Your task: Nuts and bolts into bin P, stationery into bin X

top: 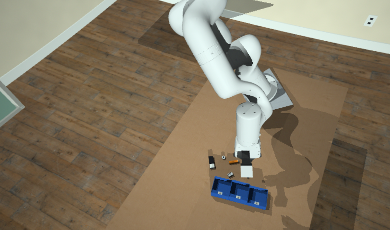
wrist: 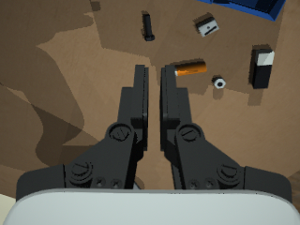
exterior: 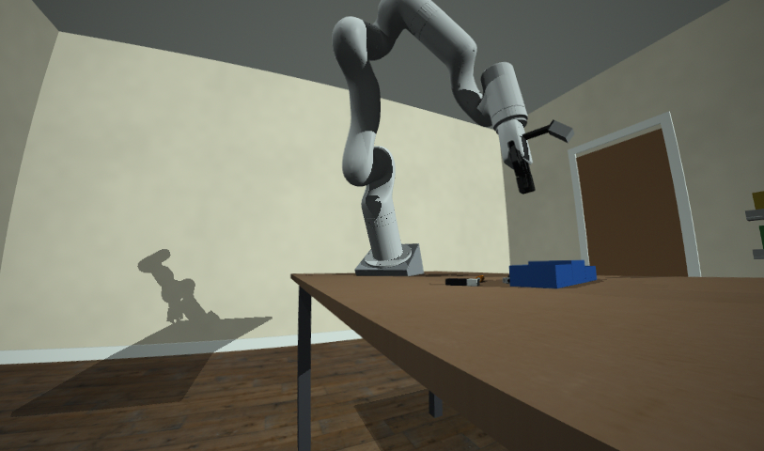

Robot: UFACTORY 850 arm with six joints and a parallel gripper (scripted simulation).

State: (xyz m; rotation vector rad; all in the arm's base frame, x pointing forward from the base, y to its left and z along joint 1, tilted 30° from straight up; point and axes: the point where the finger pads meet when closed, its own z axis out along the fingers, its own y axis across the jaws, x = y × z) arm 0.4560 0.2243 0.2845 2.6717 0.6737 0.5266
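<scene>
My gripper (wrist: pixel 154 83) is partly open and empty, high above the table, as the exterior view shows (exterior: pixel 524 183). Below it in the wrist view lie a black bolt (wrist: pixel 148 25), a small grey and black block (wrist: pixel 206 25), an orange cylinder (wrist: pixel 189 67), a small silver nut (wrist: pixel 219 82) and a black and white block (wrist: pixel 262 66). In the top view the nut (top: pixel 223 156), the orange cylinder (top: pixel 233 161), the black and white block (top: pixel 211 162) and the small grey block (top: pixel 230 174) lie just behind the blue three-compartment bin (top: pixel 239 192). The arm's wrist hides the bolt there.
The arm's base (top: pixel 275 91) stands at the far end of the table. The tabletop runs on well in front of the bin.
</scene>
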